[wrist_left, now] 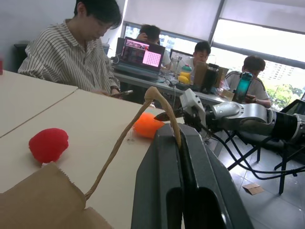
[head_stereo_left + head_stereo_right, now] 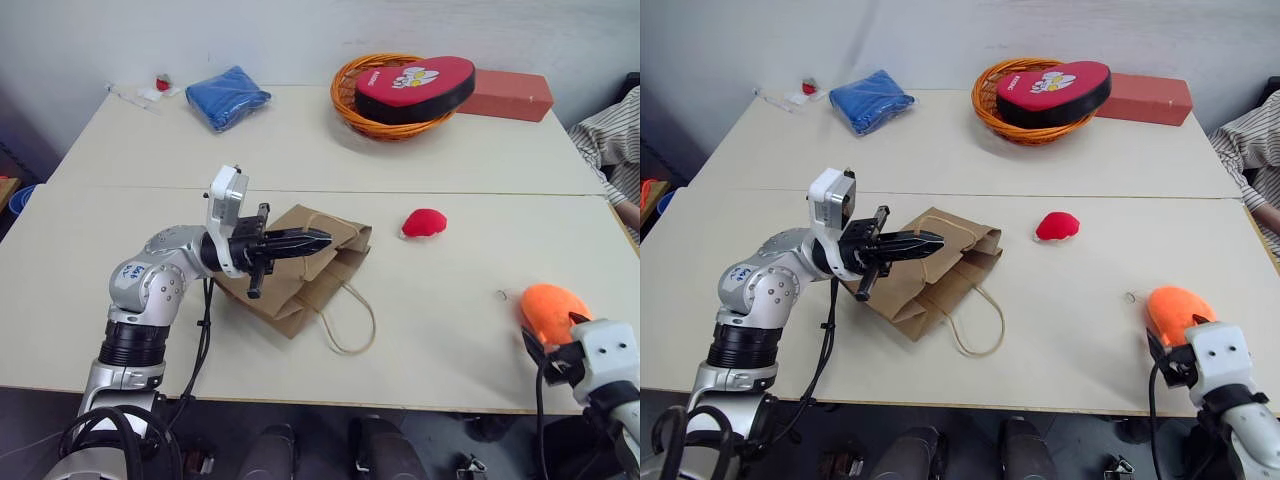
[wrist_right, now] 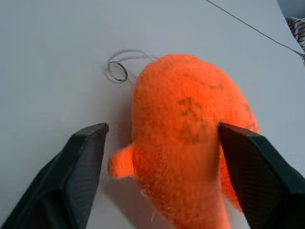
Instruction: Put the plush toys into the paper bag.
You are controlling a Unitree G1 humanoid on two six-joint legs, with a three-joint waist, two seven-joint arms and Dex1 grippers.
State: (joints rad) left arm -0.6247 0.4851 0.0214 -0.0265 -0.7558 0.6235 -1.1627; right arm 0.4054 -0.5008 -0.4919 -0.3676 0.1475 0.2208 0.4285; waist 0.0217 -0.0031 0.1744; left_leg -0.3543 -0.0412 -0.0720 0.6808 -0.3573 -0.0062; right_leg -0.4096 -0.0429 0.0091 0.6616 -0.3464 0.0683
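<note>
Right now my left gripper (image 2: 318, 240) is clamped on a twine handle (image 1: 138, 125) of the paper bag (image 2: 300, 270), which lies flat on the table (image 2: 450, 290) below it. My right gripper (image 3: 162, 138) has its fingers spread apart on either side of the orange plush toy (image 3: 188, 133), near the table's front right edge. Between bag and orange toy, well apart from both, sits the red plush toy (image 2: 423, 222).

- Likely a shared office or lab.
- People (image 1: 71, 50) seated at desks with an open laptop (image 1: 140, 57).
- Wide windows (image 1: 257, 33) behind.
</note>
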